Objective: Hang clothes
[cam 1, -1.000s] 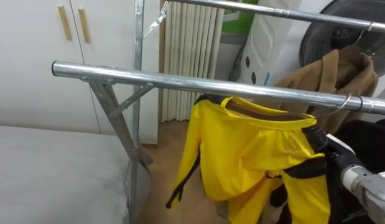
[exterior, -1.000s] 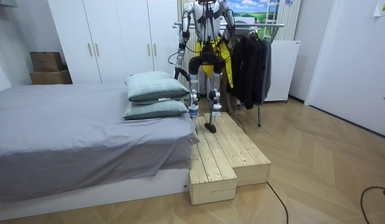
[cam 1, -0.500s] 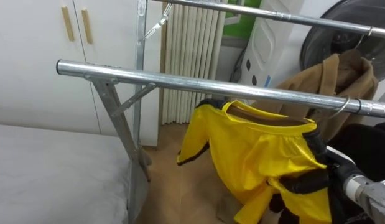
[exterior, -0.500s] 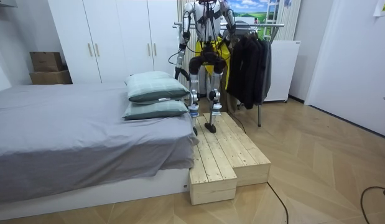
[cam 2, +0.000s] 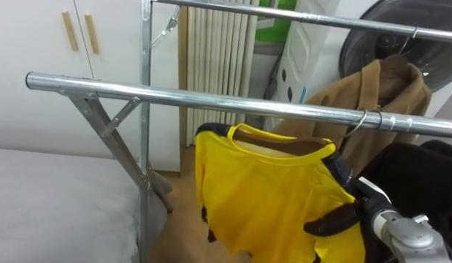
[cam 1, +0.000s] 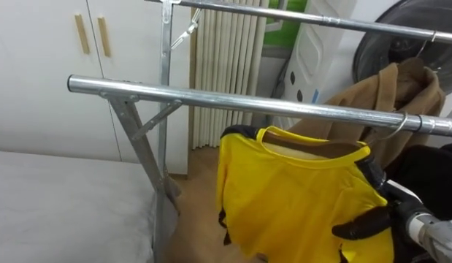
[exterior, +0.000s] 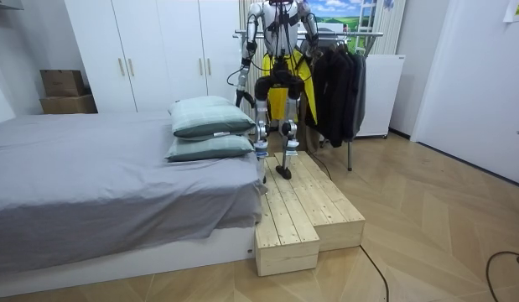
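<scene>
A yellow shirt (cam 1: 291, 197) hangs on a wooden hanger (cam 1: 317, 148) from the near rail (cam 1: 211, 101) of a metal clothes rack. The hanger's hook (cam 1: 403, 123) sits over the rail towards the right. The robot's right hand (cam 1: 366, 223) reaches in from the lower right and lies against the shirt's lower right side; whether it pinches the cloth or merely touches it cannot be told.

On the far rail (cam 1: 320, 17), a brown coat (cam 1: 397, 88) hangs at the right. Dark clothes (cam 1: 430, 164) show below it at the right edge. White wardrobe doors (cam 1: 36, 66) stand to the left, and a grey bed (cam 1: 58, 208) lies in the near left corner.

In the room view, the robot stands on a wooden platform (exterior: 313, 210) beside the bed, facing the rack with its back to the camera. Its left hand (exterior: 239, 95) is low by its hip. Two pillows (exterior: 210, 126) are stacked on the bed just to the robot's left.
</scene>
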